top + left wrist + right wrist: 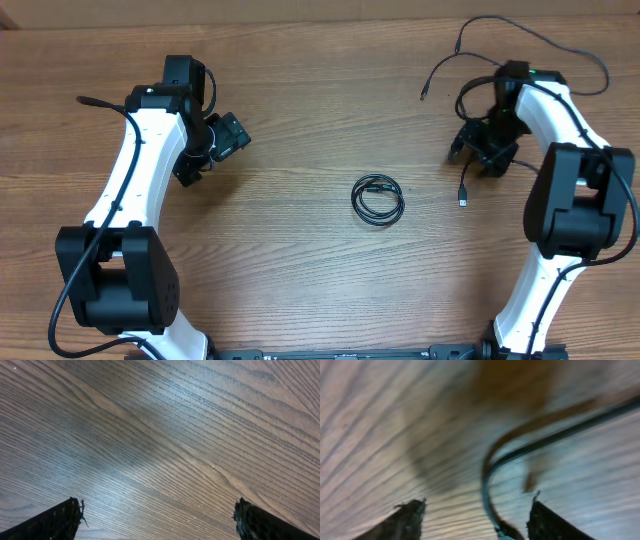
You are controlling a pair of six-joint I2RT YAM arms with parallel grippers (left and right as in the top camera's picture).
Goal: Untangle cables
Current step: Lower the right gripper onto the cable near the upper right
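Overhead straight down over whole table (300, 60); both wrist views close above its wood

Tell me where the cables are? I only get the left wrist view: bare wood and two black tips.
Observer: A coiled cable lies in the middle of the table, outside your view.
Operator: Only that one?
Observer: No, a loose cable sprawls at the far right, by the right arm.
Operator: Is that arm touching it?
Observer: The right wrist view is blurred. It shows a strand running between the spread fingers of the right gripper. I cannot tell whether they touch.
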